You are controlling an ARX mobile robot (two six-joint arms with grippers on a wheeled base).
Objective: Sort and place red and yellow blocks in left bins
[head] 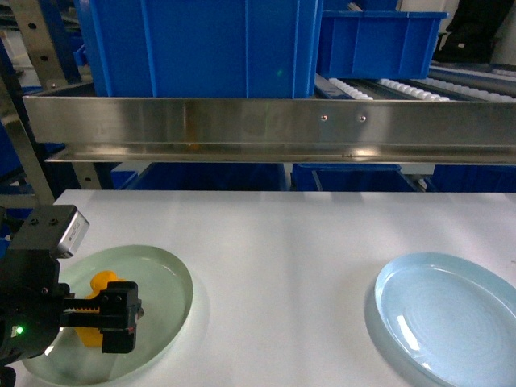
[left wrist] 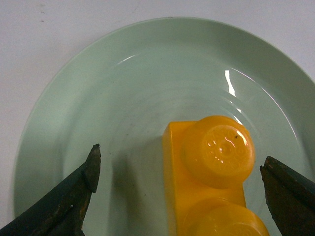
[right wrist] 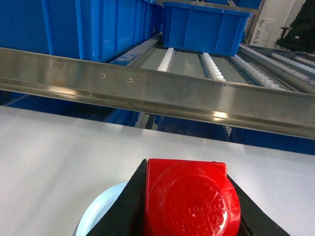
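The left end effector (left wrist: 179, 179) hangs spread over the green plate (left wrist: 98, 98), its fingers on either side of the yellow brick (left wrist: 206, 172) lying studs-up on that plate, touching neither side. The right end effector (right wrist: 187, 206) pinches the red cube (right wrist: 189, 201), stud toward the camera, above the pale-blue plate (head: 443, 314) on the white worktop (head: 282, 242). Beyond the steel rail (head: 266, 121), the blue crates (head: 201, 44) sit on the roller rack.
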